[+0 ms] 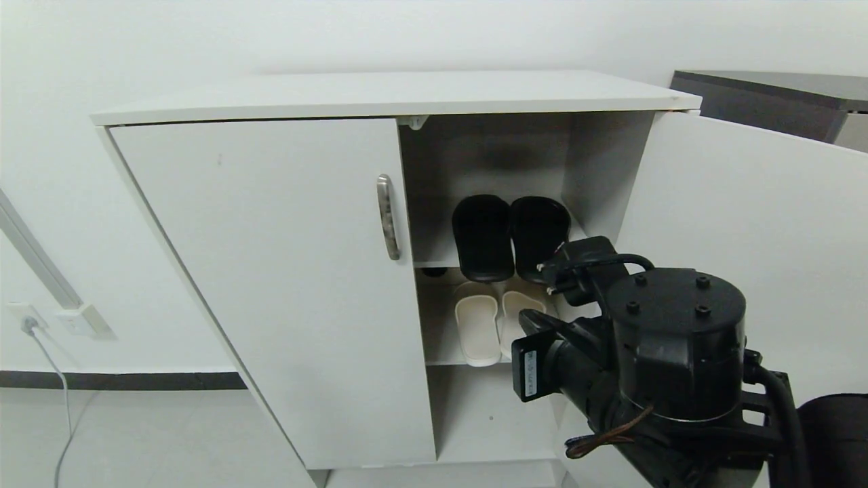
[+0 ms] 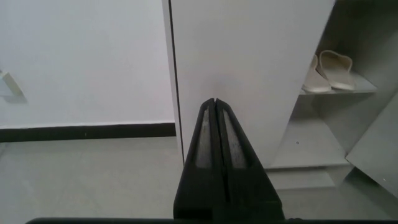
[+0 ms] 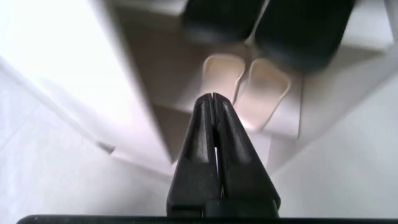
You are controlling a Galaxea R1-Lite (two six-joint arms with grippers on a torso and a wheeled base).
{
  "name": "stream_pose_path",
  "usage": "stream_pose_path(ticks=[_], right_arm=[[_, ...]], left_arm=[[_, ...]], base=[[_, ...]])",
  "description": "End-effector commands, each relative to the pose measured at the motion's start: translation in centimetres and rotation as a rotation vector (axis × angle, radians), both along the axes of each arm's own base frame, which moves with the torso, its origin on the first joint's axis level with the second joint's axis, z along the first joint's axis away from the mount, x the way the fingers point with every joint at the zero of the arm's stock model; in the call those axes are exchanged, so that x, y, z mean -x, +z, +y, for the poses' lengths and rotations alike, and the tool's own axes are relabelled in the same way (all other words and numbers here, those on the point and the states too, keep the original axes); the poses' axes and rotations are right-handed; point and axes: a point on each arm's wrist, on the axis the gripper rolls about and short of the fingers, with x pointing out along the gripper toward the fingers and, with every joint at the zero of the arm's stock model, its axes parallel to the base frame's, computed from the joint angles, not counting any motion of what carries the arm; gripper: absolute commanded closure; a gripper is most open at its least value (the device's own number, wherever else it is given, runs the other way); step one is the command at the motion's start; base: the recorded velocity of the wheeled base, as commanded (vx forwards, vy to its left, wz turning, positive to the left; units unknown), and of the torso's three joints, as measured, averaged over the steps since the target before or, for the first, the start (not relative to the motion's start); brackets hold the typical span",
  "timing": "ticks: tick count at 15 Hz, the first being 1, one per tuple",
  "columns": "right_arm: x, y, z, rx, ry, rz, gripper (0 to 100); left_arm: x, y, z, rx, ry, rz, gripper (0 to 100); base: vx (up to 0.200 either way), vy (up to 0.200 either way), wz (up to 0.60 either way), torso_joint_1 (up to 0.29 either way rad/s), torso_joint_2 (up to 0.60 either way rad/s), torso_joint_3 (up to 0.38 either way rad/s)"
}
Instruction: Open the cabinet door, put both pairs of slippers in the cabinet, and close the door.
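The white cabinet (image 1: 380,95) has its left door (image 1: 271,285) closed and its right door (image 1: 746,251) swung wide open. Black slippers (image 1: 512,237) lie side by side on the upper shelf, and cream slippers (image 1: 488,322) sit on the shelf below. My right arm (image 1: 651,352) hangs in front of the opening, beside the open door. My right gripper (image 3: 213,99) is shut and holds nothing; it points at the cream slippers (image 3: 245,87), with the black slippers (image 3: 267,22) beyond. My left gripper (image 2: 215,104) is shut and empty, low before the closed door (image 2: 249,62). The cream slippers (image 2: 328,71) lie off to its side.
The closed door carries a metal handle (image 1: 388,217). A wall socket with a cable (image 1: 27,324) is low on the left wall. A grey piece of furniture (image 1: 780,95) stands behind the open door. The lowest cabinet shelf (image 1: 481,420) is bare.
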Motion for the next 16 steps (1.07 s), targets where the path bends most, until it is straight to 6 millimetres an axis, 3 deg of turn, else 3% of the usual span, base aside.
stream_pose_path(ticks=[1, 14, 16], right_arm=[[0.1, -0.4, 0.0, 0.011, 0.004, 0.007, 100], [-0.1, -1.7, -0.8, 0.062, 0.02, 0.035, 100], [-0.1, -1.7, -0.9, 0.06, 0.019, 0.034, 100]], left_arm=[[0.0, 0.0, 0.0, 0.0, 0.001, 0.001, 100], [0.0, 0.0, 0.0, 0.001, 0.004, 0.001, 100], [0.0, 0.0, 0.0, 0.001, 0.003, -0.001, 100]], base=[[-0.2, 0.0, 0.0, 0.002, 0.0, 0.002], [-0.2, 0.0, 0.0, 0.001, 0.0, 0.002], [0.0, 0.0, 0.0, 0.0, 0.0, 0.0]])
